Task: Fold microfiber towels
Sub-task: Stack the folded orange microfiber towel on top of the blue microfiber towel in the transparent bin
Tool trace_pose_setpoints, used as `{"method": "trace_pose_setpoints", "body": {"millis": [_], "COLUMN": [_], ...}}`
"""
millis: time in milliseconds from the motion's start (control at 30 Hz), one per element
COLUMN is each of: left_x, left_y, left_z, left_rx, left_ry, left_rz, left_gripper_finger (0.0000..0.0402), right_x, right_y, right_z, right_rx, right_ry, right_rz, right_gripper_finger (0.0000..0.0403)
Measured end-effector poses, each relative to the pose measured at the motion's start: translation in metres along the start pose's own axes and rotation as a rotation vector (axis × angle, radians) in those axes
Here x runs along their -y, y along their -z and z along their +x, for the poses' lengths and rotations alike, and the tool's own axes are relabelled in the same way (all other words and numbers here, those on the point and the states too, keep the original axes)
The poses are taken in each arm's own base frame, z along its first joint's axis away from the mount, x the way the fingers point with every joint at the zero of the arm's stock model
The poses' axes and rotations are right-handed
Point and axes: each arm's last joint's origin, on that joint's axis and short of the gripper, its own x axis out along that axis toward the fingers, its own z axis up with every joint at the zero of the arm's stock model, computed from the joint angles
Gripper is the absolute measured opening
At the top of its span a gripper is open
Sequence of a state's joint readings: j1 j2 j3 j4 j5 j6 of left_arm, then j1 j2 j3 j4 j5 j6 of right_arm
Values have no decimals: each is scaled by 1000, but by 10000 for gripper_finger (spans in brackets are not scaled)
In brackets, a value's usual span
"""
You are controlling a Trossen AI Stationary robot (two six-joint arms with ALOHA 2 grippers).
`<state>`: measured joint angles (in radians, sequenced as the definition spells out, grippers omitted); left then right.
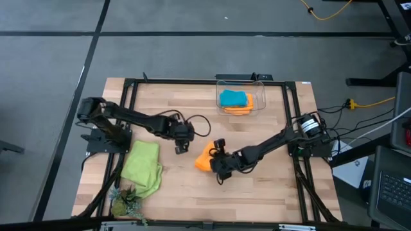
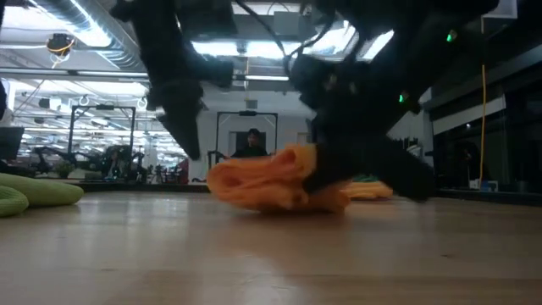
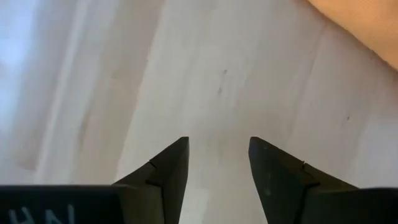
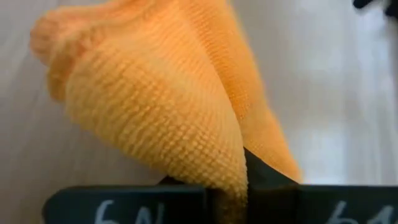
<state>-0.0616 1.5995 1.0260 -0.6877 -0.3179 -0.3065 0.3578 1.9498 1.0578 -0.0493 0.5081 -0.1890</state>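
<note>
Right wrist view, right claw (image 4: 239,186) pinching orange towel (image 4: 155,106), left claw (image 3: 217,168) parted

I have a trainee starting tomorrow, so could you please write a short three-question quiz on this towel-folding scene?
1. True or false: the right gripper has its jaws shut on the orange towel at the table's middle.
2. Which towel lies on top in the clear bin? A) lime green B) turquoise blue C) orange
3. Fill in: the left gripper has its jaws ____ and holds nothing.

Key: 1 true. 2 B: the turquoise blue towel lies over a second orange towel, while the lime green towel is on the table by the small plant. 3 open.
</note>
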Motion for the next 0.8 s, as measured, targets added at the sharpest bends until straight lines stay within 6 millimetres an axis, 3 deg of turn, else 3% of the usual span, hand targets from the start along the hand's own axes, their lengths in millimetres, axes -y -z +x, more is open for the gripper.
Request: {"method": "trace_pose_setpoints", "body": {"millis": [267, 500, 667, 800], "left_x": [-14, -14, -10, -4], "left_y": [3, 15, 26, 32], "left_z": [-40, -54, -58, -60], "left_rx": [103, 63, 3, -12], "left_ry": [8, 5, -52, -64], "left_rz": [-60, -51, -30, -7], "left_gripper_finger": [163, 161, 161, 159], "right_x": [25, 53, 84, 118], "right_y": [-10, -5, 8, 23], "right_z": [-38, -80, -112, -120], "right_rx": [17, -32, -101, -178], "right_ry": [60, 218, 394, 514], "right_rz": [160, 225, 245, 292], "right_gripper_finger": [18, 18, 18, 18]}}
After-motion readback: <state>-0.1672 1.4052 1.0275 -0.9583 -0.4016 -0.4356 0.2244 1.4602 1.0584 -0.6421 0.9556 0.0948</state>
